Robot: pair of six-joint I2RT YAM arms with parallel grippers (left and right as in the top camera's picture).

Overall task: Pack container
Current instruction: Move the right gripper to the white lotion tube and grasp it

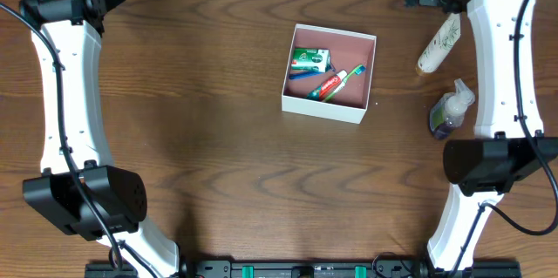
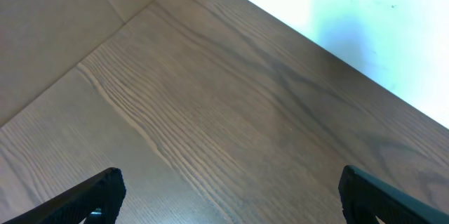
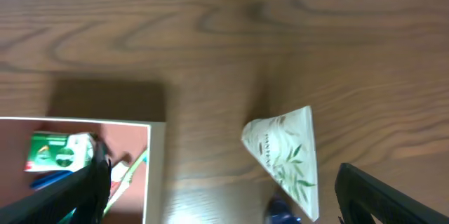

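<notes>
The right claw (image 3: 221,173) hangs over the far right corner of the counter (image 1: 200,139), its two fingers spread wide with nothing between them. Directly beneath it, in the wrist view, lies the white tube (image 3: 286,152) with a leaf print, flat on the wood. A little nearer the front edge along the right side stands a pump bottle (image 1: 451,108) of bluish liquid. Both sit outside the container (image 1: 323,106).

The container rests toward the far edge, right of centre, off to the claw's left and apart from it, with the tube in front of the claw. Inside, against the pink floor, are a green carton (image 1: 309,58) and what look like toothbrushes (image 1: 336,82) — so the packing is, I'd say, partly done, with the tube and bottle left to go in.

The left claw (image 2: 231,185) is over at the far left corner, fingers likewise apart, above bare wood — well away from the container.
</notes>
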